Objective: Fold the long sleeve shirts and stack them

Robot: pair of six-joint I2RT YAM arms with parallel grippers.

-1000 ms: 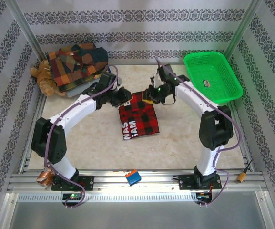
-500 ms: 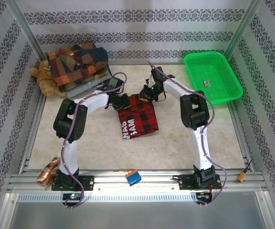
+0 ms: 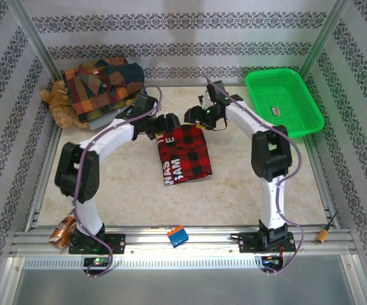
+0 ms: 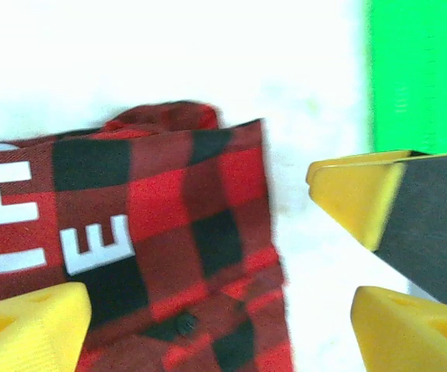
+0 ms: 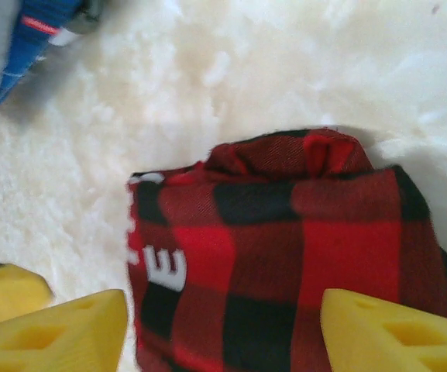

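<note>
One red-and-black shirt (image 3: 184, 154) lay folded mid-frame on the tabletop (image 3: 126, 184), left pincer (image 3: 169, 122) and right pincer (image 3: 191, 116) both spread at its top edge; perhaps three plaid shirts (image 3: 103, 86) sat stacked upper left.

This is a robot test cell in a lab, dressed up homely: aluminium frame rails (image 3: 183, 240) box in a marble-look tabletop (image 3: 126, 184), with patterned paper panels (image 3: 183, 38) for walls. The left arm (image 3: 110, 135) and right arm (image 3: 273, 162) are bolted to the near rail. Props sit at the edges — a teddy bear (image 3: 57, 101), a green basket (image 3: 278, 71), folded plaid shirts (image 3: 100, 86).
</note>
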